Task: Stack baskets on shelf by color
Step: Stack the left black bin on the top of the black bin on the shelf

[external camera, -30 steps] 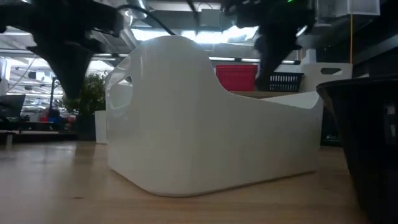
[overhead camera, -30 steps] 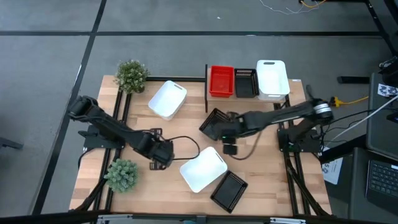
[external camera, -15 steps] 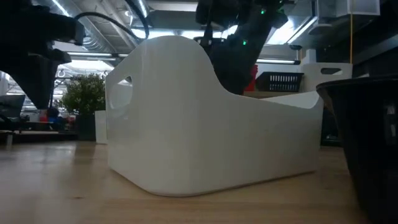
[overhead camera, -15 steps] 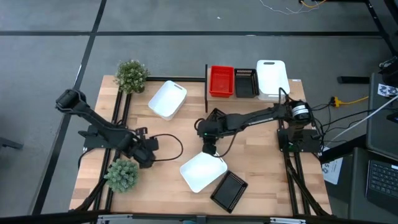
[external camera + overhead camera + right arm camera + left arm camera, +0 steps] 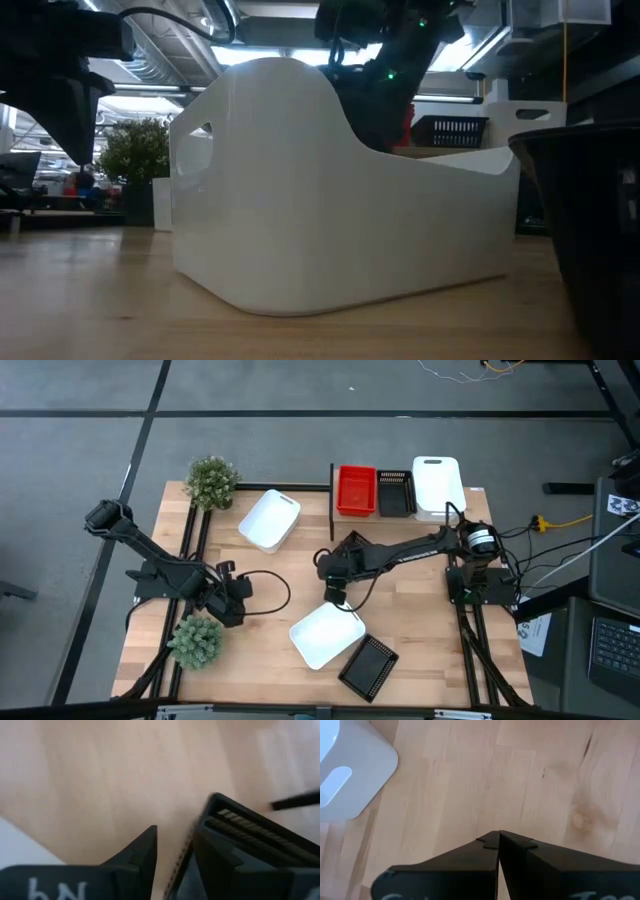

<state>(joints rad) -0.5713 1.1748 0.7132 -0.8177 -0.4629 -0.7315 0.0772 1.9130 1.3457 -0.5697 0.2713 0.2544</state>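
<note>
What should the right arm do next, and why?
Probably lower and grip a black basket for the shelf. The right gripper is part open and empty, just above that basket's rim over the middle of the table. Another black basket already sits on the shelf between the red basket and the white basket, so the colors would match there.

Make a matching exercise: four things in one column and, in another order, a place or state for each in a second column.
Things
1. red basket
2. left tool
3. right tool
4. white basket nearest the far plant

Places or states
A. part open at a black basket's rim
B. on the shelf
C. shut and empty, over bare table
D. on the table, left of the shelf

Pairs: 1-B, 2-C, 3-A, 4-D
</note>
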